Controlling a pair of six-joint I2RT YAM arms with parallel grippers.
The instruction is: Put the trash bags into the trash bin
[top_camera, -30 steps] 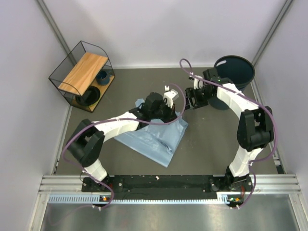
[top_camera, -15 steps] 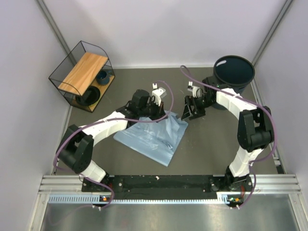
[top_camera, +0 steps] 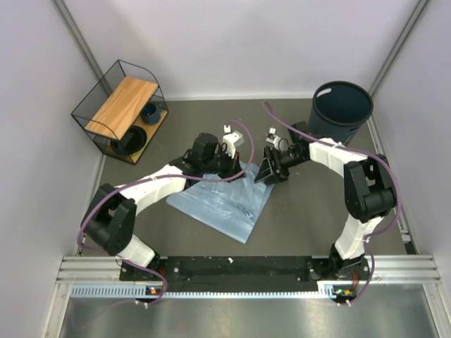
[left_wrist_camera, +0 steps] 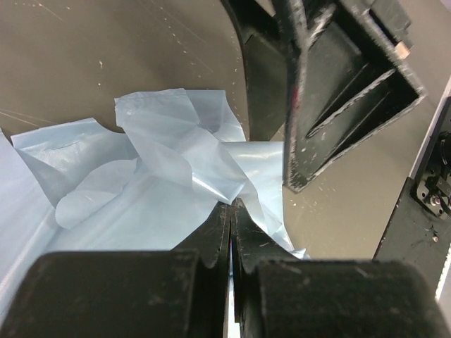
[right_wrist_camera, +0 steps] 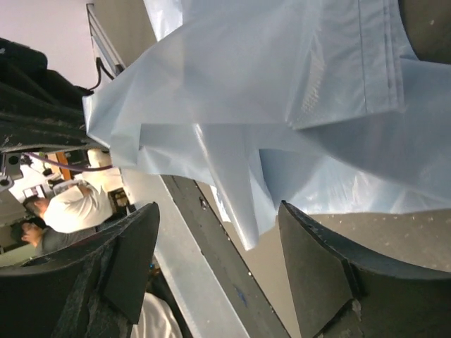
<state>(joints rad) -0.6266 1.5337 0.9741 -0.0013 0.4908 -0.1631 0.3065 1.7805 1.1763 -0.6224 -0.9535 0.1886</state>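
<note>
Right now your left gripper (left_wrist_camera: 231, 210) is clamping shut on a crumpled fold of the light-blue trash bag (top_camera: 220, 198), which is lying spread on the table (top_camera: 310, 211). Your right gripper (top_camera: 270, 171) is hovering wide open just beside the bag's edge, holding nothing. The trash bin (top_camera: 341, 127) is standing well apart.

Black wire basket (top_camera: 96, 86), wooden shelf (top_camera: 121, 105), blue cup (top_camera: 149, 111)

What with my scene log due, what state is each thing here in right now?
Thin translucent light-blue plastic trash bag: spread on the table, far edge crumpled and pinched.
Dark blue-grey round plastic trash bin: upright, no bag in it.
Left pincer: shut on the trash bag's edge.
Right pincer: open, holding nothing.
</note>
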